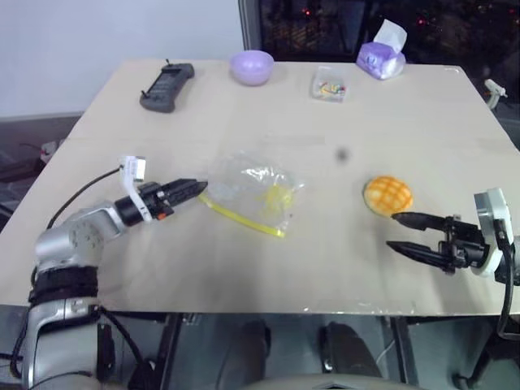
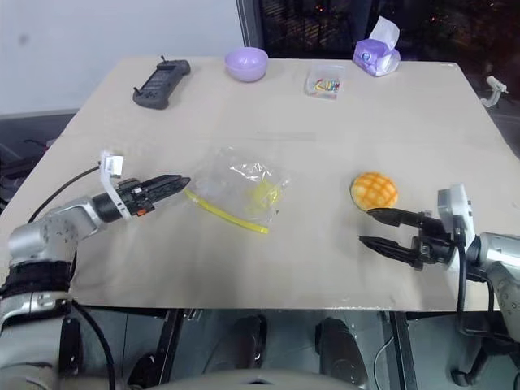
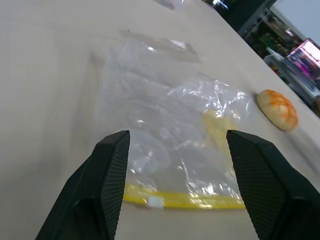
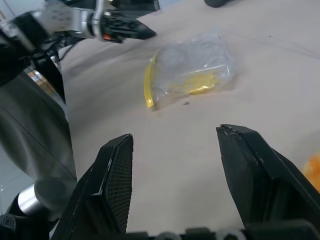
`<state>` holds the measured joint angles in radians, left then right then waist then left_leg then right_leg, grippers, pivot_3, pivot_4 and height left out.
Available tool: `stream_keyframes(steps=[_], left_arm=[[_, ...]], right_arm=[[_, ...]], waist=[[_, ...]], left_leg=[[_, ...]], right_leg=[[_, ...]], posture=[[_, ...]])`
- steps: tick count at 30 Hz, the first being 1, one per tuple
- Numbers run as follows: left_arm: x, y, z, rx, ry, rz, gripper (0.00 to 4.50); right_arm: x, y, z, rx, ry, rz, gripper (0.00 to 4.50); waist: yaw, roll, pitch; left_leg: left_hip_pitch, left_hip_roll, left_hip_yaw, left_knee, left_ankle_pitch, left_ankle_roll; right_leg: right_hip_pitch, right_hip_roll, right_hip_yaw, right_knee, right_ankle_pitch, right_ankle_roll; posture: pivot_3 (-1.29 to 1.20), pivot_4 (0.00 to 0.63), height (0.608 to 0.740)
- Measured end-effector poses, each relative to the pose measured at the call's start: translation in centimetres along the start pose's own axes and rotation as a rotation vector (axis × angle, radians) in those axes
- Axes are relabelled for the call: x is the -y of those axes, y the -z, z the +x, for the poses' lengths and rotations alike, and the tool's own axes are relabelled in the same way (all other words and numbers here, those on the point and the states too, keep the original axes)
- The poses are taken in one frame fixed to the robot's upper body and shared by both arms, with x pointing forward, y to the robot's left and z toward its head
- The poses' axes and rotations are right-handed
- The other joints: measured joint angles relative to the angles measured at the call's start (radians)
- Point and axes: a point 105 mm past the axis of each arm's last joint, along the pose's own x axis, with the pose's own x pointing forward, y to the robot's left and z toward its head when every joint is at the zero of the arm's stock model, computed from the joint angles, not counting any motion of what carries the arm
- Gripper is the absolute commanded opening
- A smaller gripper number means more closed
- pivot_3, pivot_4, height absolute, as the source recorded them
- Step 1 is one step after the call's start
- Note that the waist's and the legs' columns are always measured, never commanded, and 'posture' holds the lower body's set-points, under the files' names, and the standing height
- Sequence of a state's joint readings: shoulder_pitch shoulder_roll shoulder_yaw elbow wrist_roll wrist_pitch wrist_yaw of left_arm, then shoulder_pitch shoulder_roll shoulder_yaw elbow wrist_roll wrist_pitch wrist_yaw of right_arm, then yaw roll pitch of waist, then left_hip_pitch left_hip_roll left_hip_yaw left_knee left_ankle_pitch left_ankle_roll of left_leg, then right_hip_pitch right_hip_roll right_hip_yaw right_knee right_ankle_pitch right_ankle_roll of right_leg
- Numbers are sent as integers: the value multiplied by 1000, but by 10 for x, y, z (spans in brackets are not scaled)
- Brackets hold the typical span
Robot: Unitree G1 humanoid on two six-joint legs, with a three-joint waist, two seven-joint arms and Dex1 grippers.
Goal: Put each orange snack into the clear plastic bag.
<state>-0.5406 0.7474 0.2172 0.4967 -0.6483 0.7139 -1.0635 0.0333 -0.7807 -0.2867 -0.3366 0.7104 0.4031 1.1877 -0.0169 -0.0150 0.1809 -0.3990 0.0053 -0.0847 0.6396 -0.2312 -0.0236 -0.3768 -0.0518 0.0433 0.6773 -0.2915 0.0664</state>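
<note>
A pale beige table (image 1: 268, 268) fills the scene, with a white wall behind its far left corner and a dark window behind its far right.

The orange snack (image 1: 387, 195), a domed bun with a grid on top, sits on the right half of the table, toward the near edge. The clear plastic bag (image 1: 252, 192) lies flat and crinkled near the middle of the table, left of the bun and well apart from it, its yellow zip strip along the near left edge. Bare tabletop lies between bun and bag, and a broad bare band runs behind both of them up to the far row of things.

The right gripper (image 1: 401, 231) hovers just near of the bun, pointing left, its two black fingers spread with nothing between them; the far finger's tip lies close beside the bun, and whether it touches cannot be told. The left gripper (image 1: 195, 189) reaches in from the left, roughly level, its tips just at the bag's zip end. In the left wrist view its fingers (image 3: 110, 170) stand wide apart, empty, with the bag in front of them.

Along the far edge, from left to right, stand a black handheld controller (image 1: 166, 85), a lilac bowl (image 1: 251, 67), a small clear box (image 1: 329, 84) with colourful bits and a purple tissue pack (image 1: 381, 57).
</note>
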Motion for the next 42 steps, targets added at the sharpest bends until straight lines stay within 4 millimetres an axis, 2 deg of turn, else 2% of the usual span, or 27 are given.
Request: stream_keyframes(steps=[5,11,13,18,20,24,30,37,42], left_arm=[[-14,0,20,-55,23,-117,3250],[-20,-2,39,-89,0,-115,3250],[-19,-9,42,-56,9,-127,3250],[-14,-41,41,93,41,-137,3250],[-15,-44,40,113,39,-137,3250],[-20,-37,39,85,0,-145,3250],[-36,-11,35,-26,-106,-102,3250],[-40,-11,36,-37,-145,-51,3250],[-36,-7,38,-61,-105,-52,3250]], right_arm=[[0,2,3,1,1,-8,2868],[-1,7,1,-2,20,2,2868],[-3,10,0,-7,29,10,2868],[-7,14,-1,-16,38,20,2868],[-8,14,0,-12,40,14,2868],[-8,13,-1,-10,43,8,2868],[-9,13,-1,-9,42,6,2868],[-9,14,-1,-10,44,9,2868],[-9,16,-3,-16,57,17,2868]], waist=[[-1,0,0],[-3,-1,1],[-6,-1,1],[-15,-2,1],[-19,-2,1],[-24,-2,1],[-22,-2,1],[-22,-2,1],[-22,-2,1]], left_leg=[[-1,0,0,1,0,0],[-2,0,-1,2,0,0],[-2,0,-1,2,0,0],[-2,0,-1,3,0,0],[-2,0,-1,3,0,0],[-2,0,-1,3,0,0],[-2,0,-2,3,0,0],[-2,0,-2,4,0,0],[-2,0,-1,4,0,0]], right_leg=[[0,0,0,0,0,0],[0,0,-1,0,0,0],[-1,0,-1,0,0,0],[0,0,-1,1,0,0],[0,0,-1,1,0,0],[0,0,-1,1,0,0],[0,0,-1,1,0,0],[0,0,-1,2,0,0],[0,0,-1,2,0,1]], posture=[[0,150,740],[0,150,740],[0,150,740],[0,150,740],[0,150,740],[0,150,740],[0,150,740],[0,150,740],[0,150,740]])
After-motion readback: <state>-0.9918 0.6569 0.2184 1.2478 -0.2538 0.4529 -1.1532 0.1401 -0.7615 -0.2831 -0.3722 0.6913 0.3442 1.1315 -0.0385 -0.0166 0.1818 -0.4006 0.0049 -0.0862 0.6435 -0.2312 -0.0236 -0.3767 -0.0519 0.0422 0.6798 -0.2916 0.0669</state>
